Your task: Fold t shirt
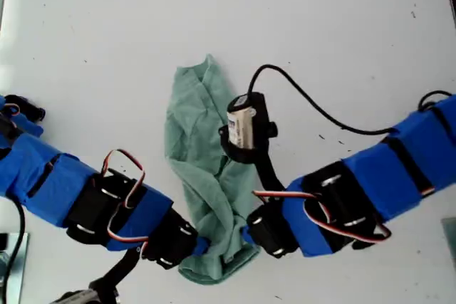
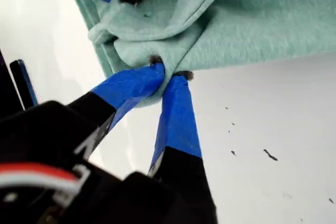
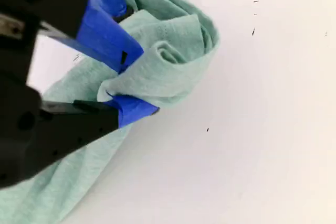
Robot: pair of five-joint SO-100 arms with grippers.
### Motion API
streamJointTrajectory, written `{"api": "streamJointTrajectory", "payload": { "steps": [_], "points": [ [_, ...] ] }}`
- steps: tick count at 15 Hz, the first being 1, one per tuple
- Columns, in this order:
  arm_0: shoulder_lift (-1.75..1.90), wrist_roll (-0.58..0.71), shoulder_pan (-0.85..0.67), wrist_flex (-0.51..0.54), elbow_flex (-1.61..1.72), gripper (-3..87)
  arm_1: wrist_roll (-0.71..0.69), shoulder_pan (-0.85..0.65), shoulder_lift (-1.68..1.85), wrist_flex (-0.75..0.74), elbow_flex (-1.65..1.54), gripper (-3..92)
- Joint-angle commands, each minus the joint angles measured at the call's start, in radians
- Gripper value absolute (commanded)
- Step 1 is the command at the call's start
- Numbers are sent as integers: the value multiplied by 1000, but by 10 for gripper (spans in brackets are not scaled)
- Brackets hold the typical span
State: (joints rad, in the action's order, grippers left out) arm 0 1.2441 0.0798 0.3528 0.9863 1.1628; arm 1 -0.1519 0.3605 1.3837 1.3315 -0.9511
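**Shirt fold: bunched up, long way to go**

Biggest thing first: the white desk (image 1: 356, 33) fills the whole exterior view, with little on it besides the shirt and my two arms.

The t shirt (image 1: 196, 147) sits roughly mid-desk and runs as a narrow, crumpled strip toward the desk edge at the exterior view's bottom. It's gathered lengthwise with lumpy creases, and I can't pick out sleeves or the neck hole. Honestly it looks more like a rope of cloth than a flat panel.

Both pincers meet at the end of the strip nearest that bottom edge. My first pincer (image 2: 170, 72) is pinched together on a fold of the shirt's edge, with cloth squeezed between the blue-taped tips. My second pincer (image 3: 139, 85) is clamped on a rolled-over lip of the shirt just beside it.

My read on progress is early or mid-fold at best. The cloth is narrowed, sure, but nothing's neat. Still left, I'd guess, is carrying this end over onto the rest, then flattening and squaring it up.
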Motion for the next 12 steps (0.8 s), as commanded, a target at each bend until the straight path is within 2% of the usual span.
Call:
{"api": "streamJointTrajectory", "payload": {
  "steps": [1,3,4,8,9,11,12],
  "points": [
    [80,6,-14,-12,-55,-2,-34,-12,149,-18,-23,25],
    [161,9,-107,132,-15,-2,-112,-115,212,46,-64,25],
    [224,41,-181,169,51,-3,-178,-193,238,48,-95,25],
    [463,199,-508,141,336,-3,-426,-514,238,-80,-163,25],
    [497,224,-563,117,399,-3,-448,-554,227,-121,-183,25],
    [546,275,-580,91,439,1,-491,-586,222,-155,-193,49],
    [591,295,-583,91,446,229,-543,-604,225,-155,-169,285]
  ]
}}
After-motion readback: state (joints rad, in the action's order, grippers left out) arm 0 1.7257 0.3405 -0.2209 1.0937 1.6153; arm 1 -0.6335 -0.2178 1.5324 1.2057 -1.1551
